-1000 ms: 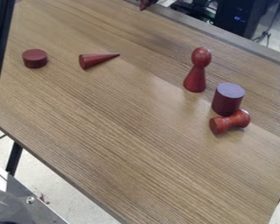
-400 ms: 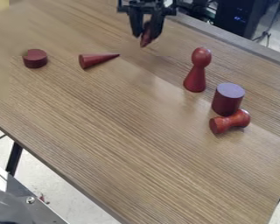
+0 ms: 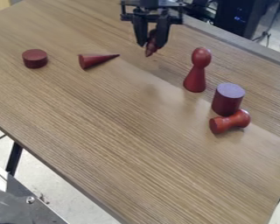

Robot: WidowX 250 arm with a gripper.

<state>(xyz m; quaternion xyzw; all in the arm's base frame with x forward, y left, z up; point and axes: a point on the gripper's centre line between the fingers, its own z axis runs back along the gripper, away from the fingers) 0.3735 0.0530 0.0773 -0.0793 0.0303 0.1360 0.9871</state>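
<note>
At the upper left of the frame, a red disc (image 3: 35, 58) sits on the table (image 3: 107, 140); right of it a cone (image 3: 94, 60) lies sideways, pointing rightward. At top centre the end effector (image 3: 150, 43) grips a small red piece (image 3: 150, 49), long axis near vertical, tip down. Rightward stand a round-headed peg (image 3: 196, 74) and a cylinder (image 3: 228, 100), beside a lying spool (image 3: 230, 122).

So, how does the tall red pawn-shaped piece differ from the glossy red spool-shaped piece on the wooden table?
The tall red pawn-shaped piece stands upright, while the glossy red spool-shaped piece lies on its side. The pawn-shaped piece has a round head above a flared base; the spool-shaped piece has a waist between two wider ends. Both are red.
</note>
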